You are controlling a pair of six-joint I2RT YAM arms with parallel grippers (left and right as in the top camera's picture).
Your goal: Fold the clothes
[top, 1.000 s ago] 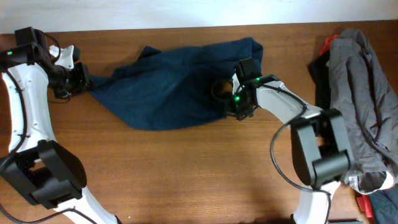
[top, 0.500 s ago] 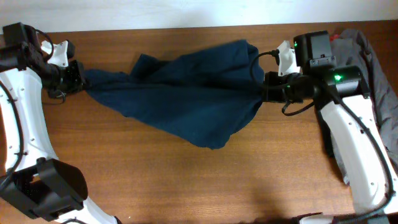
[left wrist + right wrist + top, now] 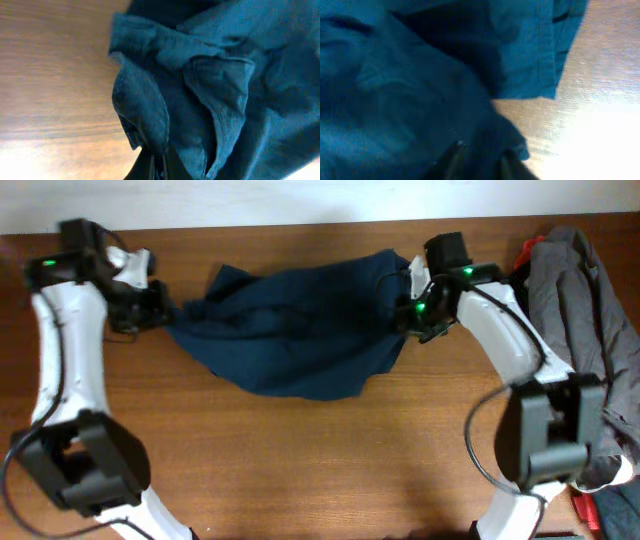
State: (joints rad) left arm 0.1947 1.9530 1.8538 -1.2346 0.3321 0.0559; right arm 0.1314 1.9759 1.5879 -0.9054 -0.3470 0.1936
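The dark navy shorts point(image 3: 290, 330) lie bunched and stretched across the far middle of the wooden table point(image 3: 300, 470), between my two grippers. My left gripper point(image 3: 160, 311) is shut on the shorts' left end. In the left wrist view its jaws point(image 3: 159, 167) pinch a fold of the blue fabric point(image 3: 200, 90). My right gripper point(image 3: 408, 316) is opening at the shorts' right end. In the right wrist view its fingers point(image 3: 480, 161) are buried in dark cloth point(image 3: 410, 85), with a hemmed edge above bare wood.
A grey garment point(image 3: 580, 330) is heaped at the table's right edge, with red and black garments point(image 3: 519, 262) beside it and a red item point(image 3: 590, 510) at the bottom right corner. The table's near half shows bare wood.
Both grippers have moved inward toward each other while holding the shorts. The cloth has gone slacker, and its hanging lower point has drawn up and shifted left.
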